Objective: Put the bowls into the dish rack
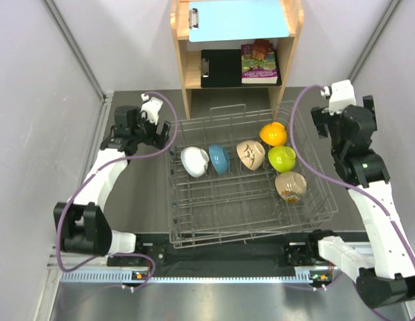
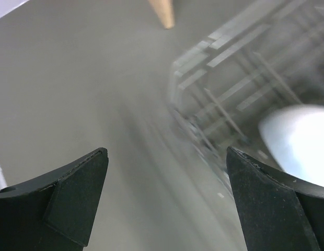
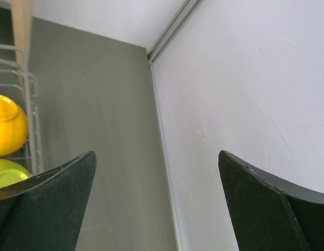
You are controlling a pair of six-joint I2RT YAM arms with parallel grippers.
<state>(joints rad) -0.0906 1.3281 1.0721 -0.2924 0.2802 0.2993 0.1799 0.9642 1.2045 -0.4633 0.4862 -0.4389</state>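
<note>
**A:** Where were the bowls?

**B:** All six lay in the rack [image 1: 241,234]. It sat on the bench [image 1: 140,194] between the two arms, just in front of the shelf [image 1: 184,67].

**A:** How were they set out?

**B:** A row ran across the far half. The white bowl [image 1: 194,161] was at the left, tipped on its side. The blue bowl [image 1: 219,159] was just beside it, and then came a beige bowl [image 1: 250,154]. The orange bowl [image 1: 273,134] sat toward the far right corner, with the green bowl [image 1: 282,158] just nearer. The second beige bowl [image 1: 290,186] was nearer again, by the rack's right side.

**A:** And the left jaws?

**B:** They were spread wide and held nothing. They hung over bare bench off the rack's far left corner. The left wrist view was blurred, but it showed that corner and the white bowl to the right, apart from the jaws.

**A:** The right jaws?

**B:** Those were spread wide too, with nothing between them. They were out past the rack's right side. Between them the wrist view showed only bench and the side wall [image 3: 245,104]. The orange and green bowls sat at its left edge, behind the rack's wire.

**A:** Was either arm on the rack?

**B:** No. The left arm [image 1: 104,177] and the right arm [image 1: 375,200] both stood apart from it.
</note>
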